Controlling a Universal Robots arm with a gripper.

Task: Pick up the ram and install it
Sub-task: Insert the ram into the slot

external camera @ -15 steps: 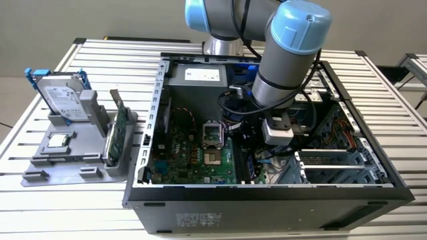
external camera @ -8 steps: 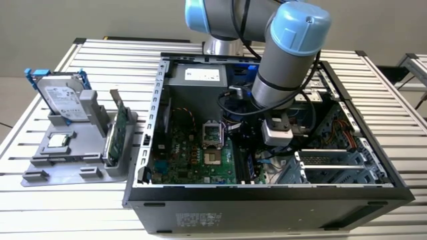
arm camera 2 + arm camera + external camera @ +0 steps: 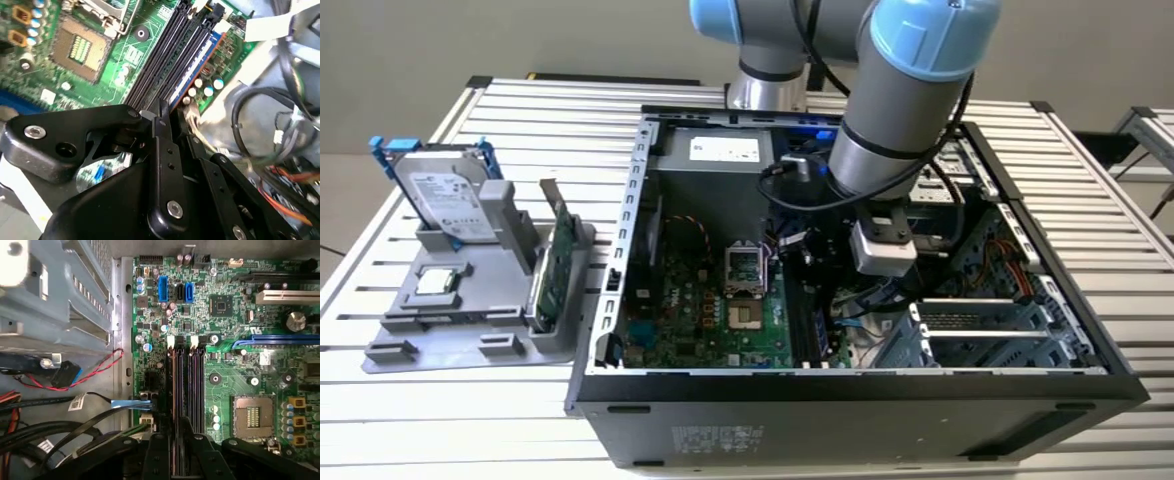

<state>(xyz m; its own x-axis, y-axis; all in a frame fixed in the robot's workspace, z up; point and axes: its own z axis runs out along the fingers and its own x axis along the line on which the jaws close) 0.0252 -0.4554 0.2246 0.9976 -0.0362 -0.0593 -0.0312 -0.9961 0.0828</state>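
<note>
We see the claw (image 3: 165, 117) low inside the open computer case (image 3: 854, 385), at the centre of the exterior view, its fingers over the ram (image 3: 192, 67), which stands on edge in the outermost slot of the motherboard (image 3: 240, 315), beside the processor socket (image 3: 252, 415).

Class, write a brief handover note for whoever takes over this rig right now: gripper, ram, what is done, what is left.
Gripper: down inside the computer case, over the memory slots; open or shut cannot be told.
Ram: on edge at the outermost slot, running in under the gripper.
Done: ram picked up and brought to its slot.
Left: confirm it is fully seated; the pictures do not settle that.
</note>
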